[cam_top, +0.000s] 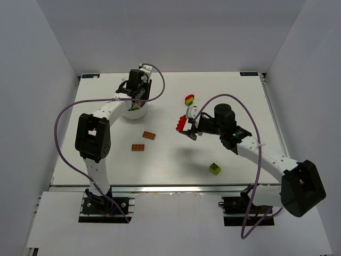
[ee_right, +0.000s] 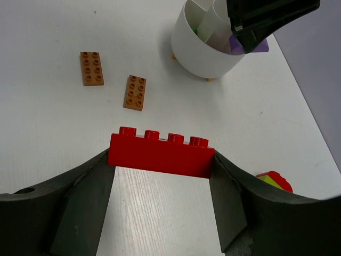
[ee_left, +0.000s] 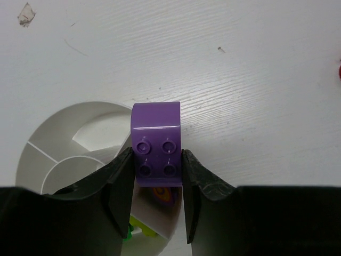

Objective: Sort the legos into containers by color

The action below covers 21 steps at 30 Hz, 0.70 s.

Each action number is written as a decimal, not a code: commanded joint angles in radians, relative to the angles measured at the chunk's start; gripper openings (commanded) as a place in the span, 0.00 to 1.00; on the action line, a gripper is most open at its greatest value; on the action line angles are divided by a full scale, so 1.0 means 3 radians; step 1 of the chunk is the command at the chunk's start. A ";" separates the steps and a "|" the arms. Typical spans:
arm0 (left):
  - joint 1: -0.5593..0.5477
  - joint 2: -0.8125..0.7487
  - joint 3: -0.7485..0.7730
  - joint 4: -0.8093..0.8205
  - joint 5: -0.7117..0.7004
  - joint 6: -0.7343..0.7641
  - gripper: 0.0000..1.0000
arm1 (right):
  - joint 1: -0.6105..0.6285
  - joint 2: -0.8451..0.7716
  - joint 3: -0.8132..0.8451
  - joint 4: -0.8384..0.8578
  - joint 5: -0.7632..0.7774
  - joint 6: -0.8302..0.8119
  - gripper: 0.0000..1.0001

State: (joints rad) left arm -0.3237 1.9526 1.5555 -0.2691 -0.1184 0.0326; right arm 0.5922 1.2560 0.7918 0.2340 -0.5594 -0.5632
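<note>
Left gripper (ee_left: 157,166) clamps purple brick (ee_left: 156,128) over dish (ee_left: 64,125), hidden from overhead by its arm. Right gripper (ee_right: 161,162) grips red brick (ee_right: 160,152) near orange plates (ee_right: 91,68).

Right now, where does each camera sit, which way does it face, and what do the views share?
Top external: above and behind the bases, looking down at the table; both arms show.
Left wrist: on the left arm, looking down past its jaws, shut on the purple brick, onto the white dish.
Right wrist: on the right arm, looking forward and down past jaws holding the red brick, toward the orange plates.
Shared: both wrist views show the dish.
</note>
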 commanded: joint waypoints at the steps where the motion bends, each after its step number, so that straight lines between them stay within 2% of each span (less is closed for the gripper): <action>1: -0.0005 -0.0061 0.0092 -0.0033 -0.0157 0.0070 0.00 | -0.0031 -0.0024 0.0030 0.0043 -0.0099 0.0052 0.00; 14: -0.0005 -0.0030 0.0020 -0.0023 -0.0265 0.0137 0.01 | -0.0062 -0.0014 0.0045 0.0028 -0.0170 0.0083 0.00; 17: -0.0005 -0.0030 0.0015 -0.0028 -0.0280 0.0132 0.08 | -0.0072 -0.0019 0.0045 0.0028 -0.0180 0.0088 0.00; 20: -0.0010 -0.0040 0.0015 -0.0034 -0.0295 0.0116 0.20 | -0.0082 -0.0019 0.0050 0.0023 -0.0196 0.0093 0.00; 21: -0.0015 -0.0040 0.0015 -0.0034 -0.0306 0.0121 0.27 | -0.0082 -0.0014 0.0045 0.0023 -0.0196 0.0098 0.00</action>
State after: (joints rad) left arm -0.3241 1.9594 1.5551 -0.2836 -0.1852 0.0639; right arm 0.5732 1.2560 0.7918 0.2333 -0.5926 -0.5491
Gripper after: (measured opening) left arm 0.466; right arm 0.714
